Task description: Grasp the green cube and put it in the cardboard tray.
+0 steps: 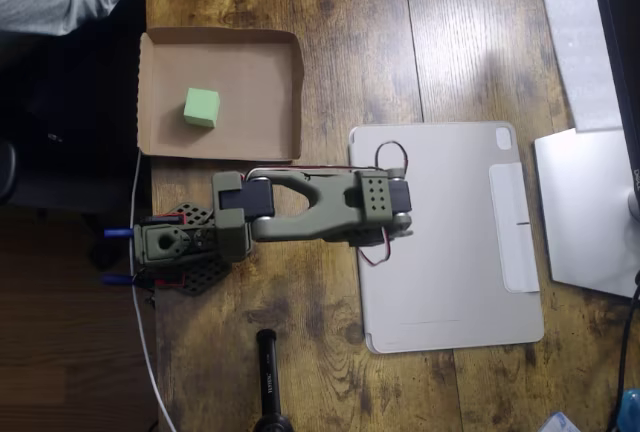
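A dark, knotty wooden bench (400, 42) carries the cardboard tray (270, 92), the green cube (201, 107) lying inside it. Beside it lies a grey tablet cover (450, 282). The olive arm (310, 207) folds over it; whether its hand is spread or pressed together cannot be told.

I have one overhead camera, fixed high and looking straight down at the desk (330, 72). It takes in the whole arm (300, 212), the tray (270, 47) at upper left, the tablet cover (450, 242) at right, and the desk's left edge.
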Controlling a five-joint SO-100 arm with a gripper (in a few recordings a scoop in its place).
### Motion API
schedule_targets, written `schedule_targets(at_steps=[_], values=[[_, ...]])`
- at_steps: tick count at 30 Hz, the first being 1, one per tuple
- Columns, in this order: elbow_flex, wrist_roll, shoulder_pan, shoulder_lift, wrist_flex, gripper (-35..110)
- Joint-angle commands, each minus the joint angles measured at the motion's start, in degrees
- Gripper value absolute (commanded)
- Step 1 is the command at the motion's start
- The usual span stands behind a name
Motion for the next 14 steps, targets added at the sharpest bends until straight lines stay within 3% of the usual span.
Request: schedule_targets(at_steps=[1,14], values=[[0.44,1.05,0.7,0.62,0.79,0],[0.97,1.14,0.53,1.58,0.18,0]])
